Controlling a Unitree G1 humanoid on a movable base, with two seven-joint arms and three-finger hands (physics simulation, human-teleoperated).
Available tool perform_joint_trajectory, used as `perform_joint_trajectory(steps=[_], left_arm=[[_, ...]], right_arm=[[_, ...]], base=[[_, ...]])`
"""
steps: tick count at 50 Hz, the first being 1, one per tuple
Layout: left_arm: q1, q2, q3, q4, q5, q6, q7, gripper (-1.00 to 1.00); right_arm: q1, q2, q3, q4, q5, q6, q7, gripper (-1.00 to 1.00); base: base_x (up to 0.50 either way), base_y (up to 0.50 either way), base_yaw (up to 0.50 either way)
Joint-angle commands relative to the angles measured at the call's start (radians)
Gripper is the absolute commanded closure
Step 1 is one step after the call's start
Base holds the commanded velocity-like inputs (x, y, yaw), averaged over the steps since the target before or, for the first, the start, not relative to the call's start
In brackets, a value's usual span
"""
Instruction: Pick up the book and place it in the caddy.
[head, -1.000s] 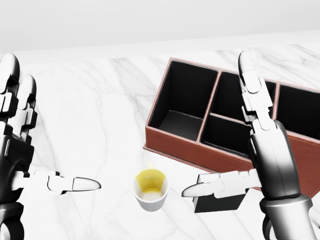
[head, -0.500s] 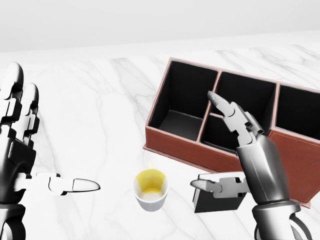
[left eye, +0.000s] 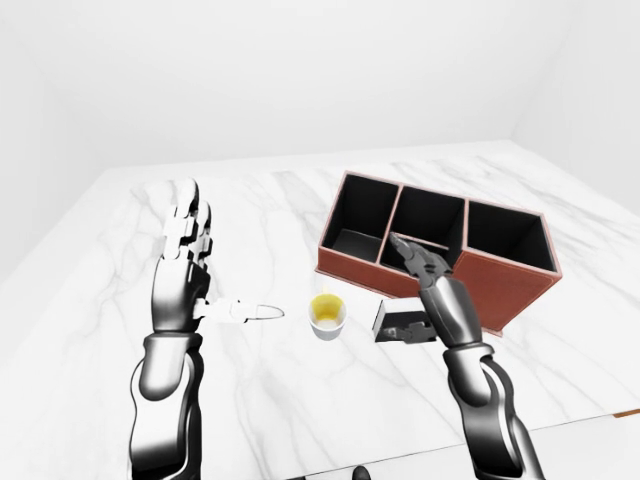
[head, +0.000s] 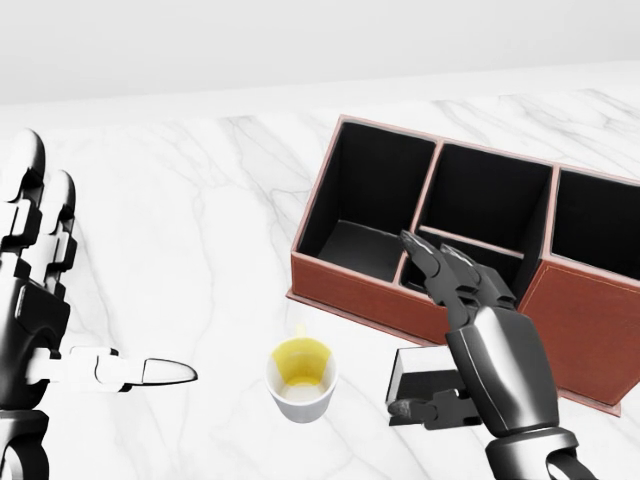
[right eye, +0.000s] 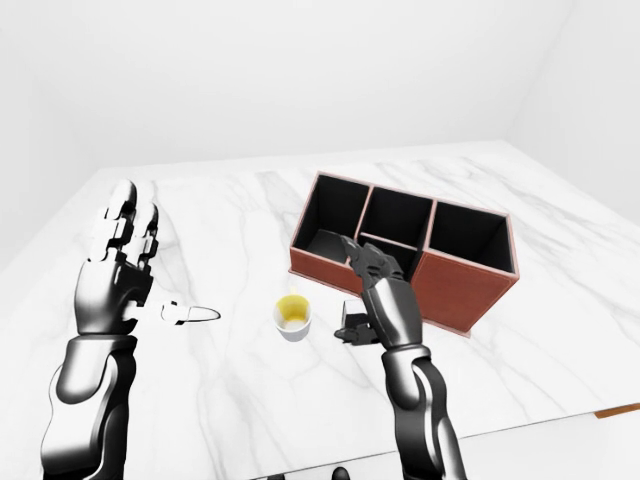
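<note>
**Right hand over the book beside the caddy**

The book (head: 420, 378), a small dark volume, lies flat on the white marble table (head: 200, 200), just below the caddy's near wall in the head view and right of a white cup (head: 301, 380) with a yellow inside. The right hand (head: 470, 345) hangs over the book, palm down, its long fingers (head: 440, 265) stretched toward the caddy's rim and its thumb stretched out to the left, away from the palm, over the book's lower edge. The thumb seems to touch the cover, but the hand hides the contact, so a firm hold cannot be confirmed; the fingers are not closed round anything.

The caddy (left eye: 500, 290) is a reddish-brown box with black compartments inside, all of them holding nothing visible; it sits on the table touching no other object.

The left hand (head: 40, 300) stands well apart at the left of the view, fingers upright and spread, thumb pointing toward the cup, holding nothing
</note>
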Motion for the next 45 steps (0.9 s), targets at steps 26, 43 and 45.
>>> perform_joint_trajectory(steps=[26,43,45], left_arm=[[0.003,0.003,0.009,0.016,-0.01,0.0,-0.002,-1.0],[0.008,0.001,0.005,0.024,-0.009,0.0,-0.003,-1.0],[0.008,0.001,0.006,0.027,-0.01,0.0,-0.003,-1.0]], right_arm=[[-0.015,-0.046,0.007,0.229,-0.349,0.0,-0.191,-0.72],[-0.077,-0.061,0.028,0.339,-0.463,0.0,-0.272,-0.7],[-0.086,-0.062,0.029,0.354,-0.469,0.0,-0.278,-0.69]], base=[[0.0,0.0,0.0],[0.0,0.0,0.0],[0.0,0.0,0.0]])
